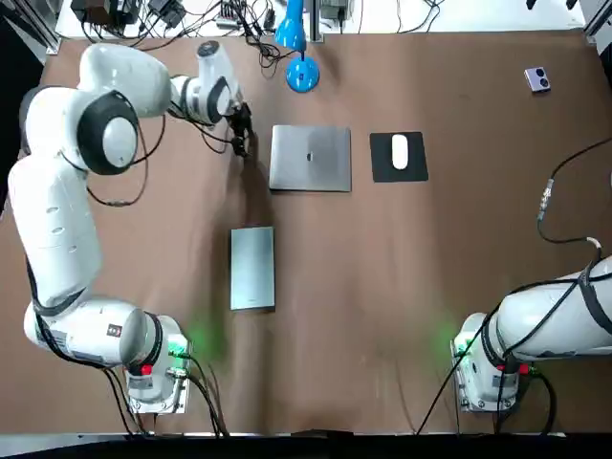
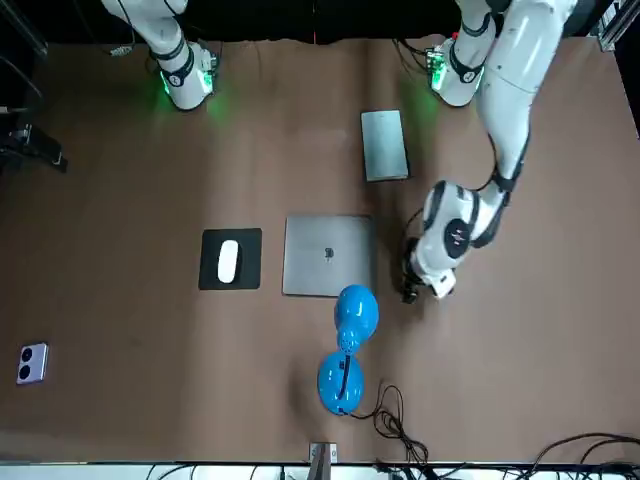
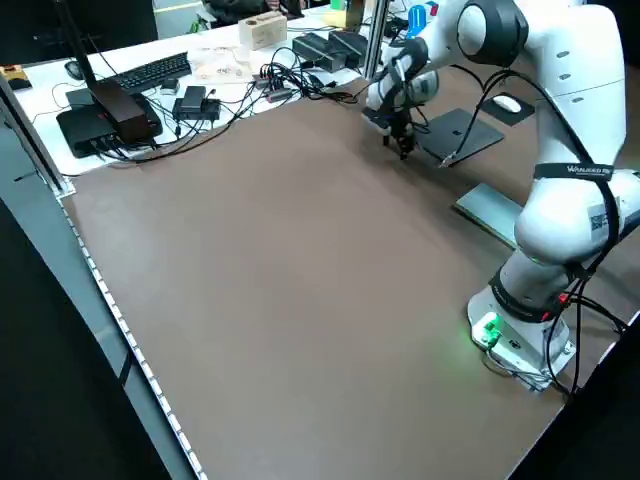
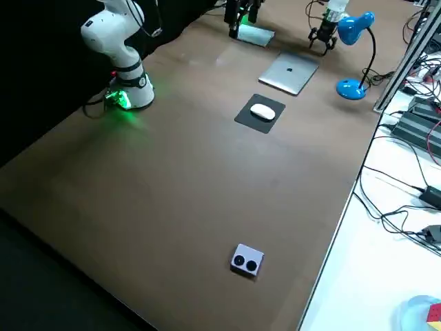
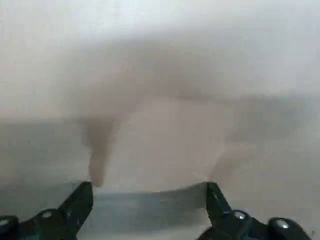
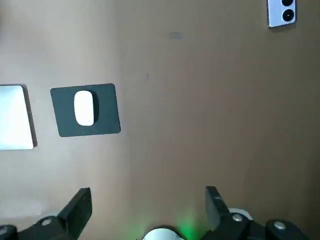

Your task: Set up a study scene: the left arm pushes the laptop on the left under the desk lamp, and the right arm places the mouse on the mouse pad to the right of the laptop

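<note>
Left gripper hangs low over the table toward the far edge, left of centre. Its fingers are spread wide and hold nothing. It is just beside the left edge of the laptop, with a narrow strip of bare table between them.

That laptop is closed, silver and lid up. It lies flat with its long axis running along the far edge and its short sides facing left and right. The blue desk lamp stands just beyond it, nearer the far edge, and in the front view its head overlaps the laptop's far edge.

Just right of the laptop lies the black mouse pad. The white mouse rests on it, its long axis pointing from far edge to near edge.

A grey flat slab lies nearer the front edge, lengthwise from near to far, well apart from the laptop. A small white device sits by the far right corner, and cables crowd the far edge.

The right gripper is parked above its base at the near right corner, fingers apart and empty.
</note>
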Motion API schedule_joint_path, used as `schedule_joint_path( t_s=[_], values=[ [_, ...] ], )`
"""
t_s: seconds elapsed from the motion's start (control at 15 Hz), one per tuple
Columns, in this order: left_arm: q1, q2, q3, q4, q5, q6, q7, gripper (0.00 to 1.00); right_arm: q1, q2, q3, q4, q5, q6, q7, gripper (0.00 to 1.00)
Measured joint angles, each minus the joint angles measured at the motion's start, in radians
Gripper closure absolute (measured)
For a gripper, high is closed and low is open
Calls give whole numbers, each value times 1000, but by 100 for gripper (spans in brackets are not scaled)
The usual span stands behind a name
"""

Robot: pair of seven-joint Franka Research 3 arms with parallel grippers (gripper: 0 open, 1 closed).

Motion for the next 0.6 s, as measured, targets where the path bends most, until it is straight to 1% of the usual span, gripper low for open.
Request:
schedule_joint_path(
  t_s=[0.4, 0.47, 0.6],
  values=[
    [126, -48, 2, 1, 63, -50, 138, 0, -1, 0, -1, -16, 0, 3, 0, 0],
    [146, -63, 2, 4, 64, -60, 178, 0, -1, -1, -1, -18, 0, 4, 0, 0],
    [196, -102, 3, 18, 67, -120, 307, 0, -1, -1, -1, -22, 0, 9, 0, 0]
  ],
)
